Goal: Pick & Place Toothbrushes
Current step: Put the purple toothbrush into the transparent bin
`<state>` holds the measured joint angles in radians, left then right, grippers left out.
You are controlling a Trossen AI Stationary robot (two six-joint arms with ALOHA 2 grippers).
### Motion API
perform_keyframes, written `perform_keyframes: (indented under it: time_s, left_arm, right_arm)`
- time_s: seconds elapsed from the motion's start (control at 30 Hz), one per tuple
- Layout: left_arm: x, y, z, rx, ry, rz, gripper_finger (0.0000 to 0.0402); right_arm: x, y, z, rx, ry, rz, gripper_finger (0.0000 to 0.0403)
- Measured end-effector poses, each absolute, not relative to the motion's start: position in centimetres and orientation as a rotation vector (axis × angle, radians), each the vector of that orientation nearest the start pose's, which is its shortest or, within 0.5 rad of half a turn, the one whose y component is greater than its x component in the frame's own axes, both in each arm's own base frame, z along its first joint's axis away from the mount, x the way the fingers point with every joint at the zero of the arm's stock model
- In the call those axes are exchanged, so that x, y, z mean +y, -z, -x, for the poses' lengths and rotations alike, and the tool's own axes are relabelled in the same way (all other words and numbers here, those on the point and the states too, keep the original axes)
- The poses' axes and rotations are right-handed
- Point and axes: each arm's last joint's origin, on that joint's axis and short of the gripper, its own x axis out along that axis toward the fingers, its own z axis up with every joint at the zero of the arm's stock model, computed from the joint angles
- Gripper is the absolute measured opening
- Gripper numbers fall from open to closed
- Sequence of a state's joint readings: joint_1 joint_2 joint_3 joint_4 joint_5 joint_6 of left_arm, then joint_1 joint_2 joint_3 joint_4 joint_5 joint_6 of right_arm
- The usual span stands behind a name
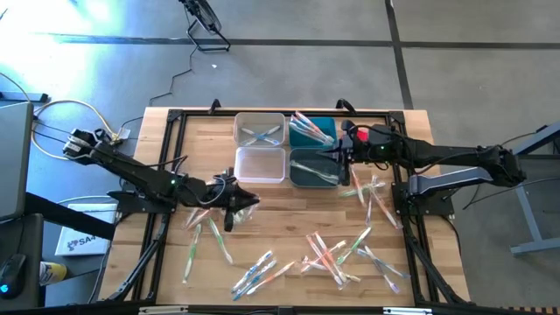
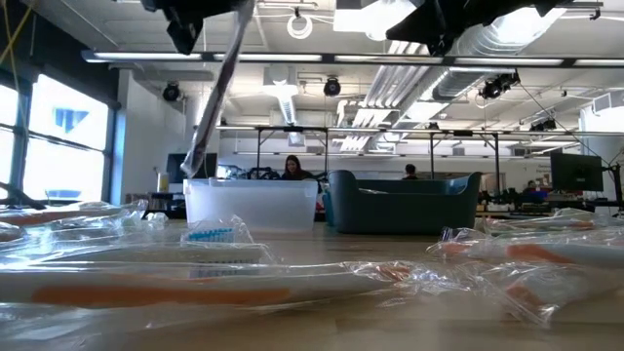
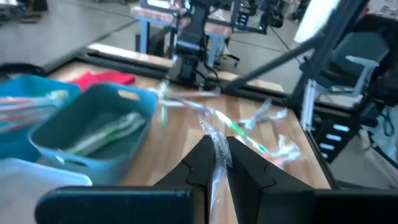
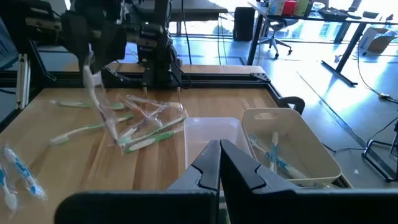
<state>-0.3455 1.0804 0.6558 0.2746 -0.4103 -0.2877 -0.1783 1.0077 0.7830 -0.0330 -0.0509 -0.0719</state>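
Observation:
My left gripper (image 1: 238, 203) hangs over the table's left middle, shut on a clear-wrapped toothbrush (image 2: 213, 97) that dangles below it. Many more wrapped toothbrushes (image 1: 332, 254) lie flat on the wooden table along its near side and to the right. At the far middle stand two clear bins (image 1: 260, 164) and two teal bins (image 1: 315, 168); some hold toothbrushes. My right gripper (image 1: 337, 156) is shut and holds nothing. It hovers above the near teal bin and faces the clear bins (image 4: 211, 134). My left gripper pinches the wrapped toothbrush between its two fingers, on the crinkled wrapper (image 3: 216, 146) near the brush's upper end. The fingers reach out about level. The toothbrush (image 4: 102, 106) hangs slanting below them, lifted clear of the table.
A black frame (image 1: 166, 166) runs along the table's edges. A red cloth-like piece (image 3: 102, 79) lies beyond the teal bins. Loose toothbrushes (image 1: 201, 241) lie under and near the left gripper, and others (image 1: 372, 192) beside the right arm. In the low view, wrapped brushes (image 2: 292, 283) fill the foreground.

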Motion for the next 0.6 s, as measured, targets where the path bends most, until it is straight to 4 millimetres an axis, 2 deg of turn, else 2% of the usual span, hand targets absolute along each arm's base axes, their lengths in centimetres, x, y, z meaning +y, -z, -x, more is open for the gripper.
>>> perform_keyframes:
  time_s: [0.13,0.33,0.6]
  left_arm:
    - [-5.7,-29.1,-23.3,0.139,-0.142,0.206,0.0033]
    - [-2.7,-30.6,-23.8,0.231,-0.265,0.168,0.0033]
    - [1.3,-31.1,-24.0,0.262,-0.285,0.178,0.0033]
  right_arm:
    - [-3.8,-30.6,-22.1,0.264,0.117,0.042,0.0002]
    - [-3.8,-30.3,-22.1,0.294,0.116,0.038,0.0002]
    - [-3.8,-29.9,-21.9,0.334,0.114,0.034,0.0002]
